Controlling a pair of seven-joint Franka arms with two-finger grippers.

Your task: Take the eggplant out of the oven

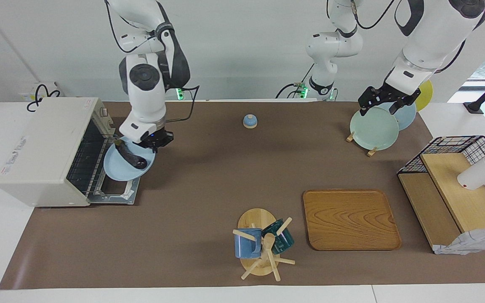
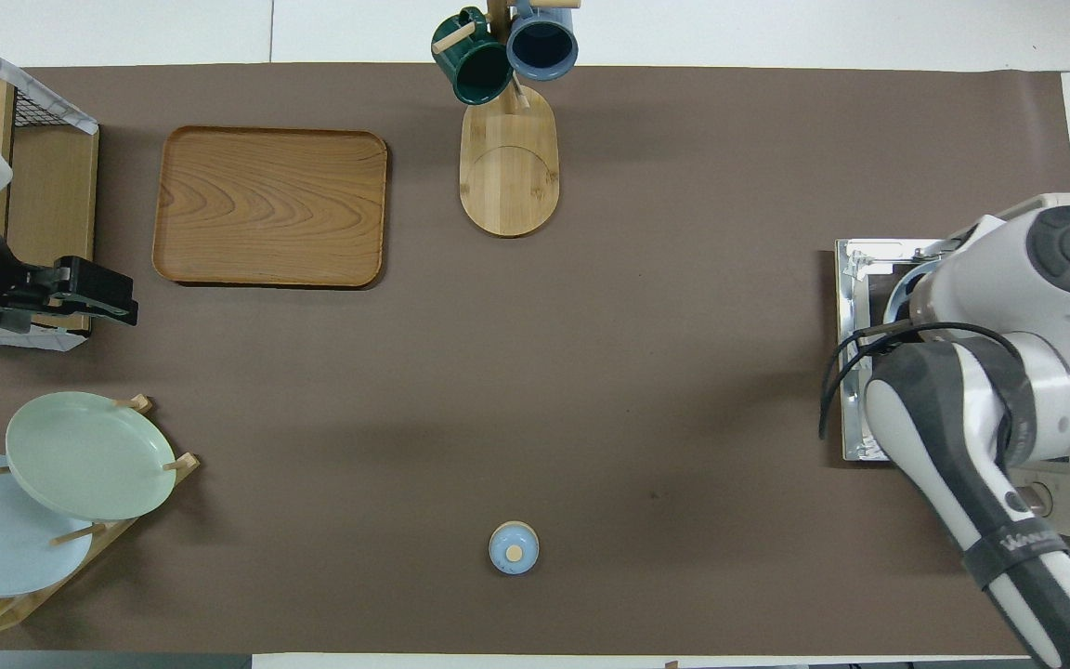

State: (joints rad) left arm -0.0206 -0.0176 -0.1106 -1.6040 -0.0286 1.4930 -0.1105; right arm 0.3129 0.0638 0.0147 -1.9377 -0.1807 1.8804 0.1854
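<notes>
One eggplant (image 1: 129,156) on plate (image 1: 118,168) — lies diagonal.

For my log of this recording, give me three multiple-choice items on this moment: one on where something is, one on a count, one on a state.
1. Where is the eggplant?
A. on the light blue plate
B. on the wooden tray
C. on the oven's rack

2. How many mugs hang on the mug tree?
A. one
B. two
C. four

3. How is the oven door?
A. shut
B. folded down open
C. taken off

Key:
1 A: it lies on the light blue plate, which the right gripper holds over the open door.
2 B: one blue, one dark green.
3 B: it lies flat before the oven, the rack showing.
</notes>
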